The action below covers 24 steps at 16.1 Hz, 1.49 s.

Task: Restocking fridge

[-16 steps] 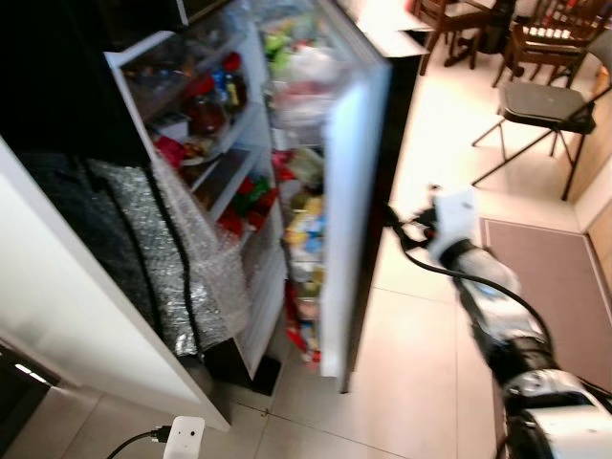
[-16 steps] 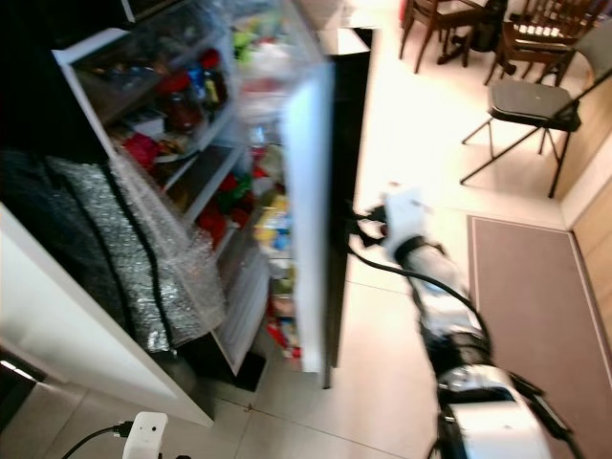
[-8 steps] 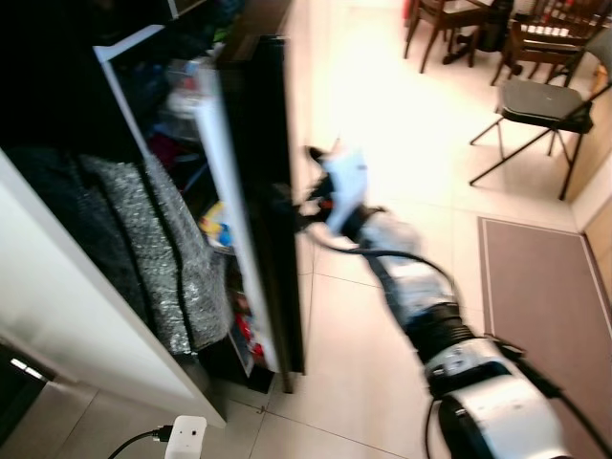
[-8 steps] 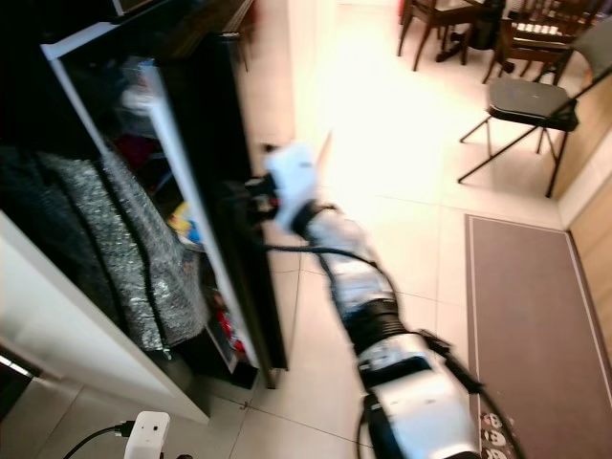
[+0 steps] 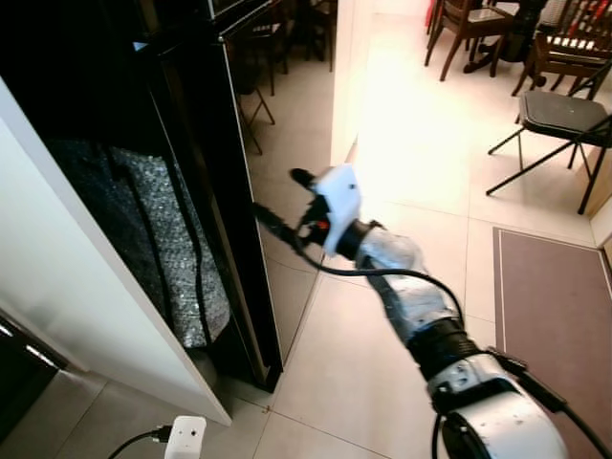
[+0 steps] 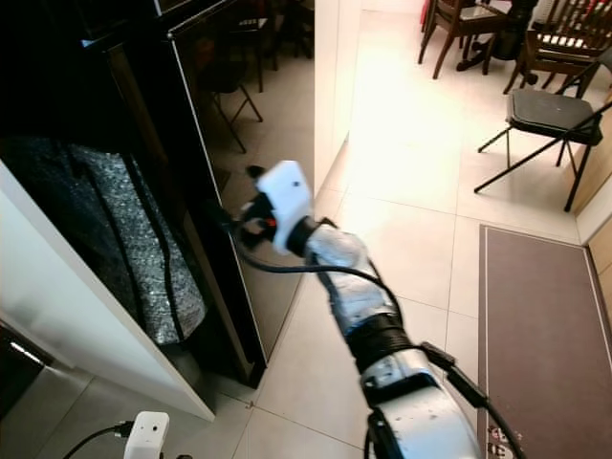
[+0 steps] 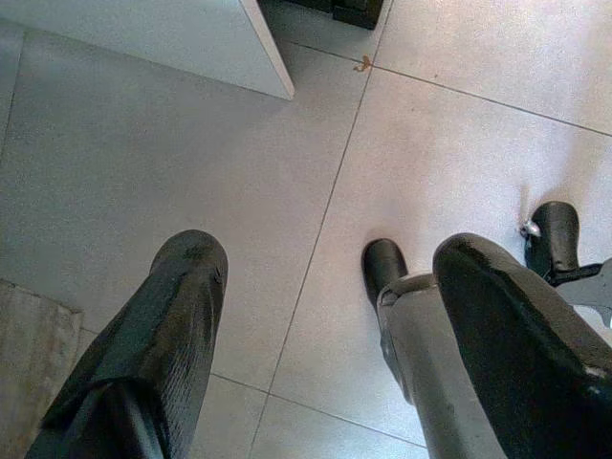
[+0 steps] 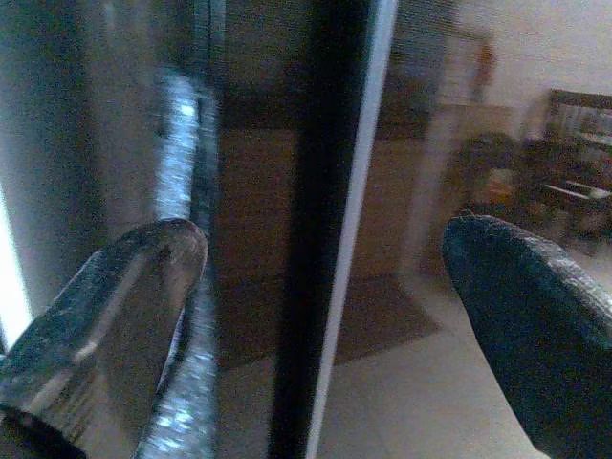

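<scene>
the right tool [image 5: 279, 205] reaches forward from the silver right arm [image 5: 411, 306], its white wrist housing [image 5: 335, 196] just behind it. its two black fingers [image 8: 115, 296] are spread wide with nothing between them, and their tips lie against or just short of the glossy black fridge door [image 5: 206, 153]; whether they touch it cannot be told. in the right wrist view the door's dark front and a pale edge strip [image 8: 349, 220] run between the parted fingers, with a blurred reflection of the room beside them.

the fridge door stands closed or nearly so, directly ahead of the tool. beyond it, on the side away from the arm, a crinkled silver foil sheet [image 5: 158, 229] hangs between the fridge and a white panel [image 5: 86, 287]. below that panel the left arm's white wrist housing [image 5: 185, 438] with its cable is held above the tiled floor [image 5: 344, 363].

behind the tool, on the arm's outer side, a brown rug [image 5: 550, 316] lies on the tiles, and farther off stand a black folding chair [image 5: 559, 115] and wooden dining chairs [image 5: 478, 24].

the left tool [image 7: 316, 325] hangs over the floor tiles, fingers wide apart and holding nothing, with the robot's black foot [image 7: 384, 273] below it.
</scene>
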Tool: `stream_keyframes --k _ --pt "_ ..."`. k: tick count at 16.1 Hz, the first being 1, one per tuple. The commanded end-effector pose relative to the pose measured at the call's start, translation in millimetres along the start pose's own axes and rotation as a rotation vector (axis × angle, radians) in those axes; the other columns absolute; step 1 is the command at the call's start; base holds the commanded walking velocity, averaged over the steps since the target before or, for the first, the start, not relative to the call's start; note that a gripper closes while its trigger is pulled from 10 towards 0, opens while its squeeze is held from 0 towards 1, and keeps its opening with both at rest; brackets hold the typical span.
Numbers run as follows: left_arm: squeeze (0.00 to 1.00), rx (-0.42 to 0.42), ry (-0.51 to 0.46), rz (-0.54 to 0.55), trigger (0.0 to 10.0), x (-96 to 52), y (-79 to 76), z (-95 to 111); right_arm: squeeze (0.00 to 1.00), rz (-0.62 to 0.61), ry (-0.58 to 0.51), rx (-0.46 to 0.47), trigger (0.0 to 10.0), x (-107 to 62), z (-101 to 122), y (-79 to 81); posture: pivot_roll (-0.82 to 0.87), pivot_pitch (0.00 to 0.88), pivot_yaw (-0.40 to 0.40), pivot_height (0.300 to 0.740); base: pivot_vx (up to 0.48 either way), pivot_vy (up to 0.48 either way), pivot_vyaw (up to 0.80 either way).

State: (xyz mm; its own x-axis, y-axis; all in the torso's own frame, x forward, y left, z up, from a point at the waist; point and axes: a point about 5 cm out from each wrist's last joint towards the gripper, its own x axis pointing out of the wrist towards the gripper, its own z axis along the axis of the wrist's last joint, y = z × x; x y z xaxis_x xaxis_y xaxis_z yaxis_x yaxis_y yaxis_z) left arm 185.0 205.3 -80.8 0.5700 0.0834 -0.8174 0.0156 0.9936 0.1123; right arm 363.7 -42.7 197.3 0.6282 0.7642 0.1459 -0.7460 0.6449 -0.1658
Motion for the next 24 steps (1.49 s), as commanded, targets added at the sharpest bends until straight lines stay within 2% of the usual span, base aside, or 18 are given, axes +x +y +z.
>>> stream_keyframes --k 1,2,3,6,8,9,10,11,12,13,14,15,16,17,18,21,23,24 --pt "0.0 0.004 0.018 0.004 10.0 -0.7 2.0 -4 0.0 -0.029 -0.026 0.002 10.0 -3.7 6 -5.7 -0.03 0.011 0.028 0.74 0.0 0.0 0.0" --pt "0.0 0.005 0.018 0.004 10.0 -0.7 2.0 -4 0.0 -0.082 -0.024 0.007 10.0 -12.0 6 -16.3 -0.03 0.011 0.028 0.74 0.0 0.0 0.0" --pt "0.0 0.005 0.019 0.004 10.0 -0.7 2.0 -4 0.0 -0.097 -0.021 0.006 10.0 -14.3 6 -19.2 -0.03 0.011 0.028 0.74 0.0 0.0 0.0" --pt "0.0 0.005 0.02 0.005 10.0 -0.6 1.7 -4 0.0 -0.281 -0.005 0.035 10.0 -44.7 -3 -50.9 -0.02 0.009 0.027 0.74 0.0 0.0 0.0" --pt "0.0 0.002 0.02 0.007 10.0 -0.6 1.7 -4 0.0 -0.577 0.024 0.133 10.0 -87.0 -24 -85.1 -0.02 0.01 0.028 0.74 0.0 0.0 0.0" --pt "0.0 0.003 0.02 0.007 10.0 -0.6 1.8 -4 0.0 -0.702 0.084 0.137 10.0 -108.3 -38 -95.6 -0.03 0.011 0.03 0.74 0.0 0.0 0.0" --pt "0.0 0.003 0.021 0.007 10.0 -0.7 2.2 -4 0.0 -0.814 0.184 0.196 10.0 -134.1 -65 -99.2 -0.04 0.011 0.033 0.74 0.0 0.0 0.0" --pt "0.0 0.004 0.021 0.007 10.0 -0.7 2.3 -4 0.0 -0.844 0.219 0.225 10.0 -142.4 -74 -98.5 -0.04 0.011 0.033 0.74 0.0 0.0 0.0" --pt "0.0 0.003 0.021 0.005 10.0 -0.7 2.2 -5 0.0 -0.931 0.49 0.352 10.0 -188.1 -136 -69.0 -0.04 0.013 0.032 0.74 0.0 0.0 0.0" --pt "0.0 0.002 0.02 0.005 10.0 -0.7 2.3 -5 0.0 -0.936 0.533 0.369 10.0 -194.5 -144 -62.3 -0.03 0.017 0.03 0.74 0.0 0.0 0.0" --pt "0.0 -0.006 0.017 0.005 10.0 -0.7 2.2 -4 0.0 -0.956 0.692 0.411 10.0 -220.2 -173 -33.1 -0.03 0.017 0.03 0.74 0.0 0.0 0.0" --pt "0.0 -0.007 0.016 0.005 10.0 -0.7 2.3 -4 0.0 -0.972 0.793 0.428 10.0 -237.0 -189 -14.2 -0.02 0.02 0.028 0.74 0.0 0.0 0.0" --pt "0.0 -0.02 0.016 0.009 10.0 -0.8 3.2 -4 0.0 -1.029 1.023 0.57 10.0 -282.7 -222 47.9 0.0 0.027 0.036 0.74 0.0 0.0 0.0" --pt "0.0 -0.025 0.014 0.01 10.0 -0.9 3.8 -5 0.0 -1.056 1.083 0.626 10.0 -297.2 -230 70.8 0.0 0.033 0.04 0.74 0.0 0.0 0.0" --pt "0.0 -0.019 0.02 0.015 10.0 -1.0 4.6 -5 0.0 -1.034 1.114 0.632 10.0 -304.8 -234 89.3 -0.01 0.035 0.044 0.74 0.0 0.0 0.0" --pt "0.0 -0.017 0.023 0.014 10.0 -1.0 5.1 -5 0.0 -1.082 1.137 0.681 10.0 -318.8 -237 105.5 -0.03 0.037 0.049 0.74 0.0 0.0 0.0" --pt "0.0 -0.02 0.02 0.011 10.0 -1.0 5.0 -5 0.0 -1.113 1.133 0.685 10.0 -319.5 -237 103.7 -0.02 0.031 0.046 0.74 0.0 0.0 0.0" --pt "0.0 -0.023 0.015 0.004 10.0 -1.0 4.6 -5 0.0 -1.109 1.097 0.677 10.0 -309.0 -236 94.6 -0.02 0.023 0.045 0.74 0.0 0.0 0.0"
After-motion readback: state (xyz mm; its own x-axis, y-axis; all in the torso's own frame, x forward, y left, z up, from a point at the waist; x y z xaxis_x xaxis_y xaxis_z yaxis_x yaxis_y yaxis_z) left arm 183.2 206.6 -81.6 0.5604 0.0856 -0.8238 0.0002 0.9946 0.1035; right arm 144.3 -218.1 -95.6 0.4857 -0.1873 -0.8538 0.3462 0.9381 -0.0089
